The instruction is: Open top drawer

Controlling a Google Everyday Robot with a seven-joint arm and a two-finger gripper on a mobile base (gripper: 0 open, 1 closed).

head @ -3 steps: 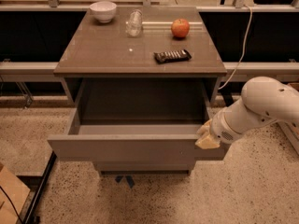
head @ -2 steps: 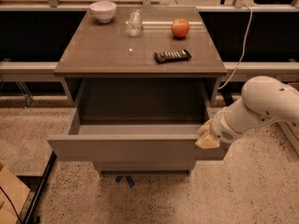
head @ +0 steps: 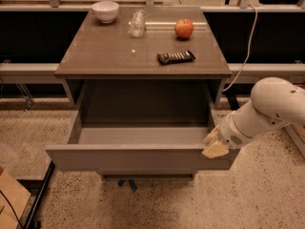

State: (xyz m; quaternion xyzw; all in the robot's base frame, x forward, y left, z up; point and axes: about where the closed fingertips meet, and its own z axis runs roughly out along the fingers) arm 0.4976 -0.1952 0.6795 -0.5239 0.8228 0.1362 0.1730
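Note:
The top drawer [head: 138, 157] of the grey-brown cabinet stands pulled far out, its plain flat front toward me and its deep grey box bare inside. My gripper [head: 213, 143] sits at the right end of the drawer front, at its top edge, with the white arm [head: 271, 106] reaching in from the right. Its pale fingertips rest against the drawer's right front corner. The lower drawers are hidden behind the pulled-out front.
On the cabinet top [head: 105, 51] stand a white bowl [head: 105, 11], a clear glass [head: 137, 24], a red apple [head: 184, 28] and a dark snack bar [head: 176, 57]. A white cable [head: 245, 46] hangs at the right. A cardboard box corner [head: 9, 202] lies lower left on the speckled floor.

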